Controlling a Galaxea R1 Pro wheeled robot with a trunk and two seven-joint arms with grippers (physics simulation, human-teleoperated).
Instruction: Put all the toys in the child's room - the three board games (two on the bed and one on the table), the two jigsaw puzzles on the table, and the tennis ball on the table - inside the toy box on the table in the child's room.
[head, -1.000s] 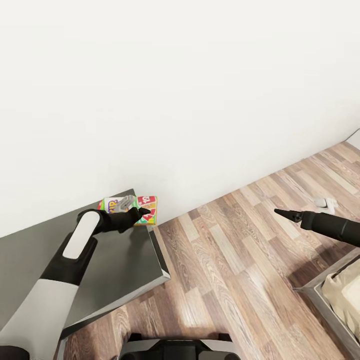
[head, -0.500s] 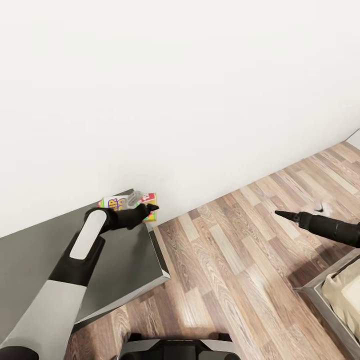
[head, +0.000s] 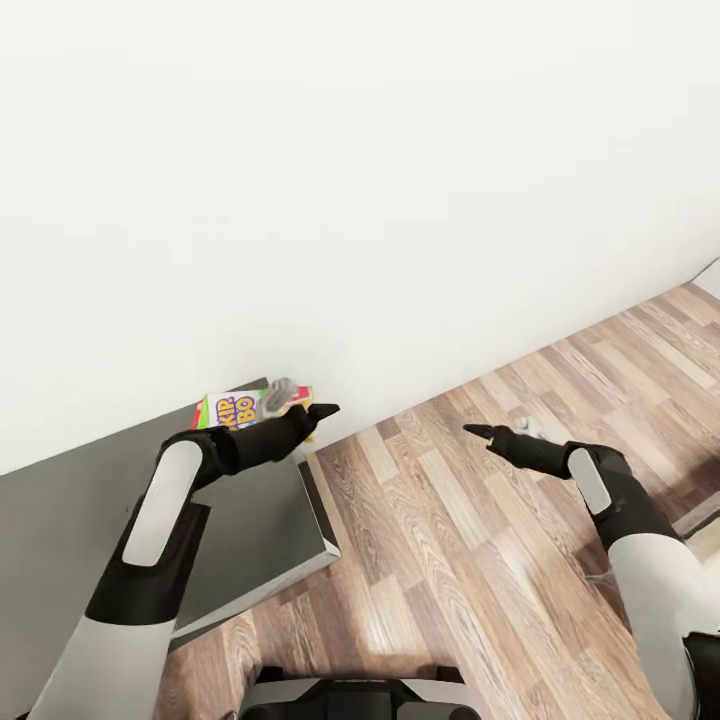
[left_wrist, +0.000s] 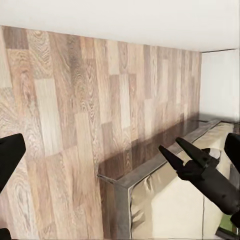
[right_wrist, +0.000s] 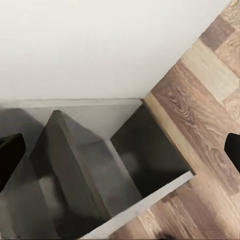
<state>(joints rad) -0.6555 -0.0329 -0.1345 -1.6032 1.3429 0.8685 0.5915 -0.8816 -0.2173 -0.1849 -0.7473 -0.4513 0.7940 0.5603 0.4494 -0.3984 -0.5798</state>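
— Green, white and red, the SKIP-BO box (head: 243, 408) lies at the far corner of our dark counter (head: 60, 520), against the wall.

— Which arm is nearer?

— Our left gripper (head: 318, 412): the box sits just behind it, long side along the wall. Whether it grips anything, we cannot tell.

— The right?

— Our right gripper (head: 478, 432) hangs over the wood floor (head: 450, 560), well apart, holding nothing; its opening we cannot tell.
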